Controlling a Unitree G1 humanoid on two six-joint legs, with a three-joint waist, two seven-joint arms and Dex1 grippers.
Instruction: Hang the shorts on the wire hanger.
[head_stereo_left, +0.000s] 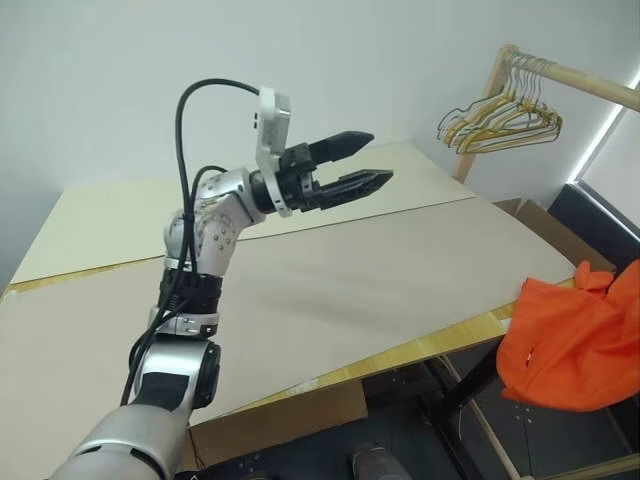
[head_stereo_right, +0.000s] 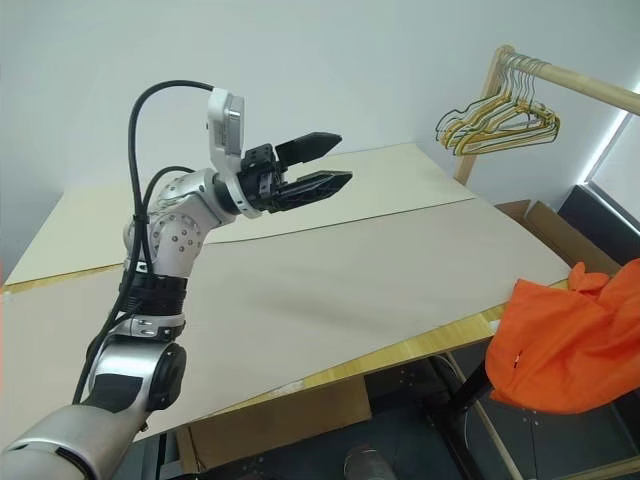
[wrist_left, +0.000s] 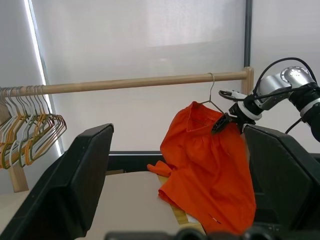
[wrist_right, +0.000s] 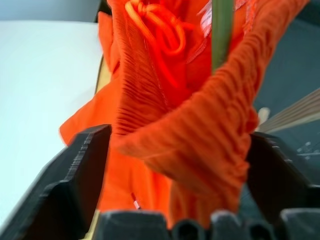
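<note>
Your right gripper (wrist_left: 226, 120) is spread wide around the shorts' (wrist_left: 210, 165) waistband, which already drapes on the hanger (wrist_left: 212, 92) hooked over the rail (wrist_left: 140, 82); judging by that, only withdrawing remains.

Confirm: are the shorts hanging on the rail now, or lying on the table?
Hanging. The shorts droop from the wire hanger hooked over the wooden rail, their lower edge draping onto the table corner.
</note>
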